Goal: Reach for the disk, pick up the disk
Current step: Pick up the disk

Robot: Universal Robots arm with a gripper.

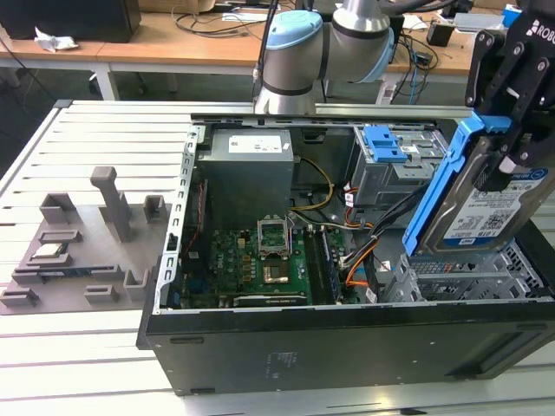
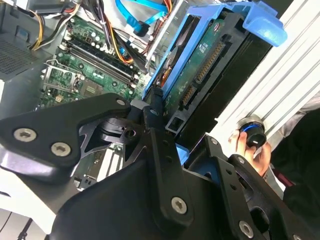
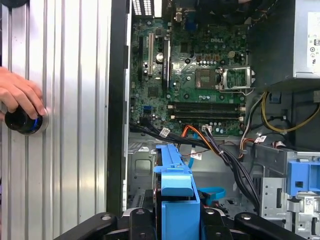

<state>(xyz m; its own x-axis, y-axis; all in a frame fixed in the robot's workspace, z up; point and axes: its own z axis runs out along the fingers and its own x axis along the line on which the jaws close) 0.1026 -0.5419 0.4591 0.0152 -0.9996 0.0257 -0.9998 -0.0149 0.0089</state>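
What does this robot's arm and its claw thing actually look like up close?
The arm is built of thick silver-grey tubes with rounded joints, one capped in pale blue. The gripper is matte black, with angular linkage plates fastened by silver screws and white lettering on its body.

The counter [image 1: 113,156] is a pale metal surface of long parallel slats, and an open black computer case [image 1: 347,347] lies flat on it toward the exterior view's right, its inside facing up. Toward the exterior view's left, a grey moulded fixture tray [image 1: 82,251] rests on the slats, with upright posts and a small square silver chip [image 1: 48,252] seated in it. In the first wrist view, a person's hand [image 3: 20,97] rests on a dark round knob [image 3: 24,121] set on the slats beside the case.
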